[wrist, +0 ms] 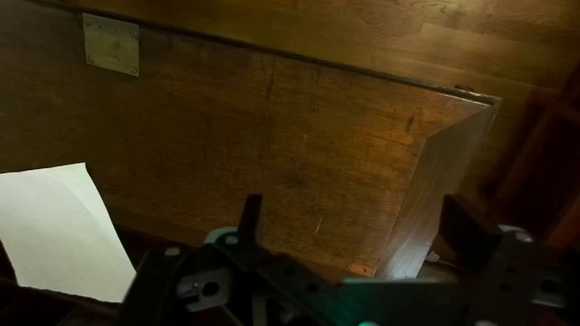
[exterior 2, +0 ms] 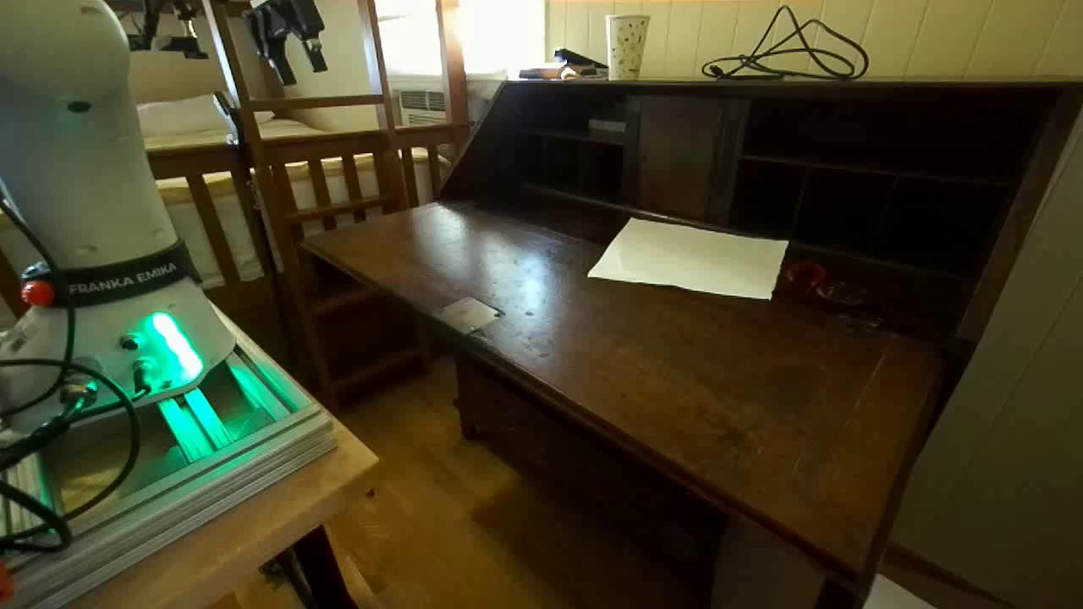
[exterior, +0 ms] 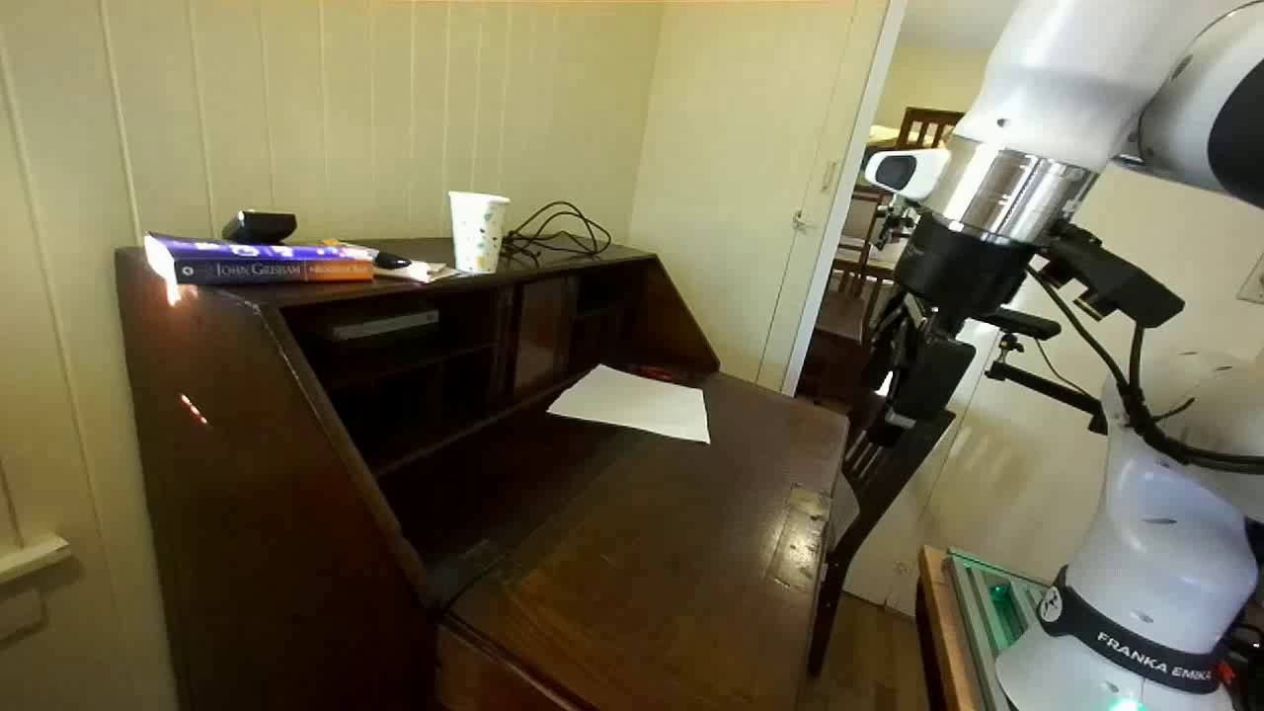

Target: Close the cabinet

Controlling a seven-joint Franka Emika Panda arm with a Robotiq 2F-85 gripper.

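Observation:
The dark reddish-brown wooden cabinet (exterior: 247, 474) stands against the wall and also shows in an exterior view (exterior 2: 677, 161). Its wide front panel (exterior: 652, 553) is folded down flat, so the inner shelves are exposed. The panel also shows in an exterior view (exterior 2: 677, 372) and fills much of the wrist view (wrist: 272, 136). My gripper (exterior: 897, 410) hangs in the air, apart from the panel. It shows at the upper left of an exterior view (exterior 2: 302, 68). In the wrist view the gripper's fingers (wrist: 351, 199) are spread wide with nothing between them, over one end of the panel.
White paper (exterior: 637, 403) lies on the folded-down panel, with a small red item (exterior 2: 806, 274) near it. A book (exterior: 276, 269), a patterned cup (exterior: 479, 232) and a cable (exterior: 558, 232) sit on the cabinet top. A dark chair (exterior: 879, 484) and a wooden bunk bed (exterior 2: 321, 169) stand nearby.

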